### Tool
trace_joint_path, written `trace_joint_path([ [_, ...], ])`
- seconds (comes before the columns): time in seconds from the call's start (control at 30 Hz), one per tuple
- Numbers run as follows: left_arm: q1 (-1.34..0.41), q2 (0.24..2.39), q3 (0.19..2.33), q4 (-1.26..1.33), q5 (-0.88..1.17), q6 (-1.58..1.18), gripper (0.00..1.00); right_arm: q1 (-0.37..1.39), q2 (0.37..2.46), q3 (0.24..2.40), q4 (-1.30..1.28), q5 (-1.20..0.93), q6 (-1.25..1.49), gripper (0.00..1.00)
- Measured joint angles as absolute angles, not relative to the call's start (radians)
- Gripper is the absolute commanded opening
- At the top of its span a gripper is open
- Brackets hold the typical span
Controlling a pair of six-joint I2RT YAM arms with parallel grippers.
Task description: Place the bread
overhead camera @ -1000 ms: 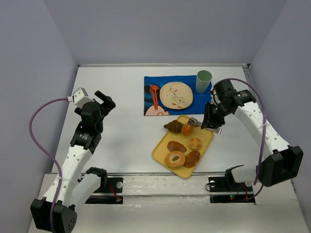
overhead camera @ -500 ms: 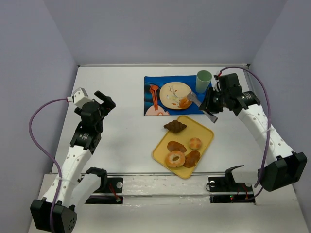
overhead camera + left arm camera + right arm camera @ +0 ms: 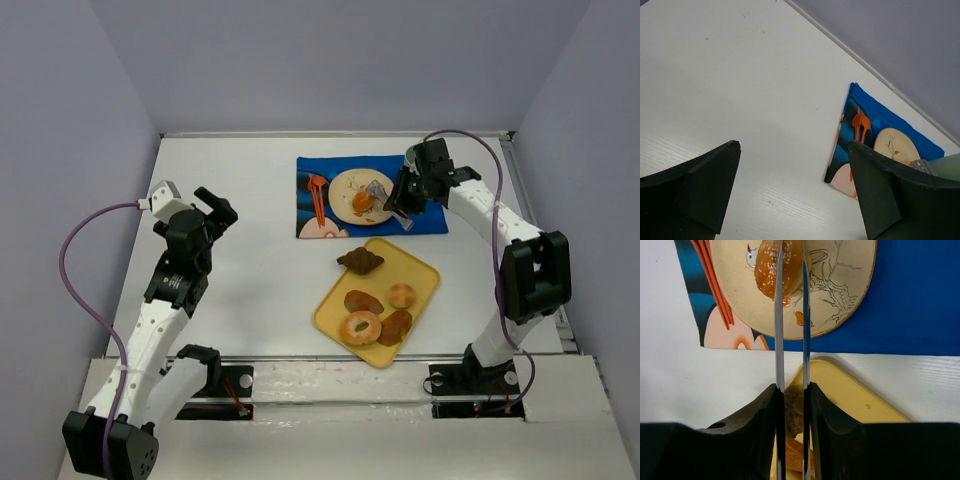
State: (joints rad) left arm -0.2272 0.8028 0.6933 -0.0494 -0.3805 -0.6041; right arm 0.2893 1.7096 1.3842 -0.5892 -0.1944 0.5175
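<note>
- Pinching the bread [image 3: 782, 267] between its thin blades, the right gripper [image 3: 791, 260] is over the plate [image 3: 845, 285].
- Whether the bread touches the plate is unclear.
- Jaws spread wide, the left gripper [image 3: 795, 195] hovers above the bench [image 3: 740, 90].

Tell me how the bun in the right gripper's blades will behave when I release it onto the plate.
The bread looks rounded with a glossy top, so it may roll slightly on the shallow plate. The thin metal blades of the right gripper pinch it narrowly, so it is probably soft, easily dented and light for its size.
</note>
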Motion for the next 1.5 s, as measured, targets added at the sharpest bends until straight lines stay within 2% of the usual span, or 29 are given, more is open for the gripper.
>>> trace_joint_path([
  [0.07,-0.227,0.803,0.693,-0.049,-0.381,-0.604,0.99,0.290,1.707,1.399,-0.584,-0.195,0.521,0.51],
  [0.27,-0.227,0.802,0.693,-0.049,-0.377,-0.604,0.99,0.289,1.654,1.402,-0.568,-0.165,0.520,0.55],
  [0.47,-0.227,0.796,0.693,-0.050,-0.377,-0.607,0.99,0.290,1.573,1.401,-0.570,-0.126,0.513,0.45],
  [0.7,-0.227,0.774,0.686,-0.049,-0.380,-0.612,0.99,0.290,1.377,1.317,-0.574,0.040,0.508,0.46],
  [0.93,-0.227,0.771,0.679,-0.051,-0.387,-0.620,0.99,0.284,1.105,1.242,-0.593,0.371,0.497,0.45],
  [1.03,-0.227,0.771,0.679,-0.051,-0.395,-0.623,0.99,0.244,1.069,1.191,-0.598,0.481,0.519,0.46],
  [1.17,-0.227,0.770,0.679,-0.052,-0.401,-0.627,0.99,0.109,1.103,1.087,-0.607,0.505,0.540,0.42],
  [1.27,-0.227,0.768,0.679,-0.052,-0.401,-0.629,0.99,0.018,1.168,0.988,-0.629,0.521,0.556,0.49],
  [1.4,-0.227,0.768,0.679,-0.051,-0.401,-0.629,0.99,0.012,1.216,0.910,-0.661,0.522,0.574,0.58],
  [1.5,-0.227,0.768,0.679,-0.051,-0.401,-0.630,0.99,0.012,1.236,0.879,-0.675,0.525,0.593,0.72],
])
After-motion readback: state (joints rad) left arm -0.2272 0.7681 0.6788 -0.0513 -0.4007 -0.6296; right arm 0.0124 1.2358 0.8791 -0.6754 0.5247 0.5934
